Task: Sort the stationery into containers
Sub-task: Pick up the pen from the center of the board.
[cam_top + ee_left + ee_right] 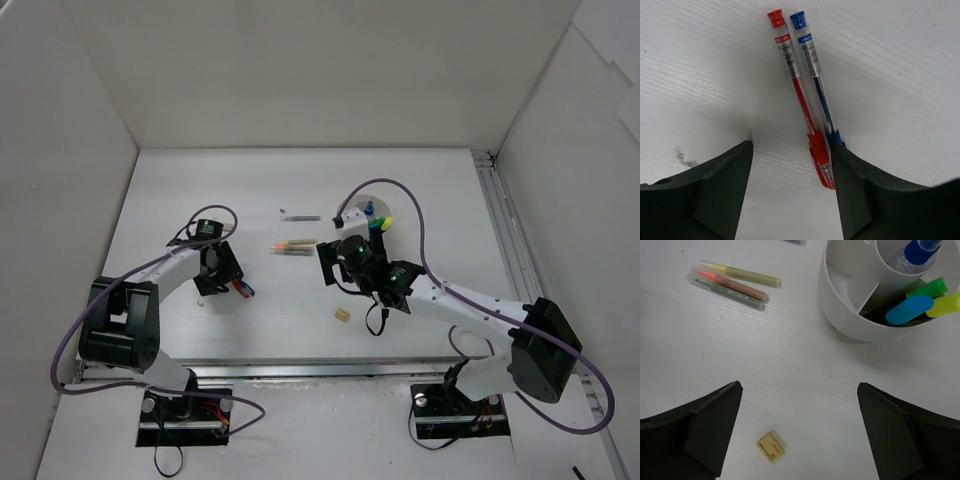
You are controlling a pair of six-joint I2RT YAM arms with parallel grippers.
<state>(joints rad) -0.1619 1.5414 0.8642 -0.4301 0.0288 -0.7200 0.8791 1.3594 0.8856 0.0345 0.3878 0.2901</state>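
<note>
A red pen (799,95) and a blue pen (816,75) lie side by side on the table; in the top view they are beside my left gripper (243,288). My left gripper (792,150) is open and low over them, with the red pen's tip just inside its right finger. My right gripper (800,387) is open and empty above a small beige eraser (770,447). The white round organizer (840,315) holds green (927,287), blue (908,310) and yellow (947,304) highlighters and a clear blue-capped marker (915,250). Three pastel pens (735,285) lie to its left.
A thin dark pen (300,217) lies behind the pastel pens. The eraser (342,315) sits near the table's front edge. White walls close in the table on three sides, and a metal rail (500,230) runs along the right side.
</note>
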